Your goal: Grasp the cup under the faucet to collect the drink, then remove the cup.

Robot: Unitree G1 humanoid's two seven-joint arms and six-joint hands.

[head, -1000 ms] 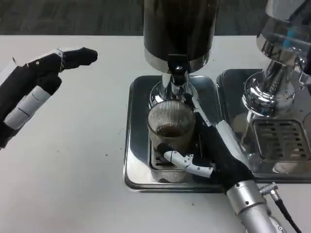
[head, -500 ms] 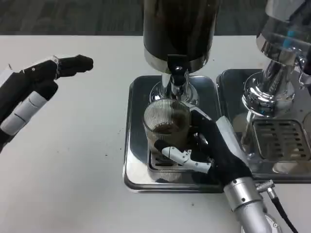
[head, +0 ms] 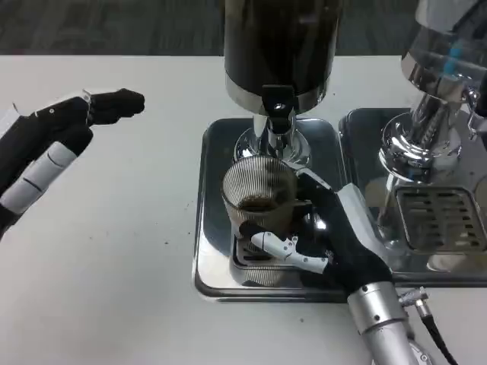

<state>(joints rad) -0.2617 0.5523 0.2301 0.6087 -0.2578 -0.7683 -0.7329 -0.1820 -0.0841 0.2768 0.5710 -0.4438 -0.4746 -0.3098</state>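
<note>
A ribbed clear glass cup [head: 257,199] with dark drink at its bottom stands on the steel drip tray [head: 217,258], just in front of the black faucet [head: 277,105] of the dark dispenser [head: 279,46]. My right hand [head: 327,239] grips the cup from its right side, fingers wrapped around its front and back. My left hand [head: 53,137] hovers over the white table at the far left, fingers stretched out and apart, holding nothing.
A second steel dispenser [head: 434,99] with its own grated tray [head: 441,220] stands at the right, close to my right forearm. White table surface [head: 114,266] stretches to the left and front of the tray.
My right hand has drawn the cup slightly left and toward me. The left hand has drifted a little left and down.
</note>
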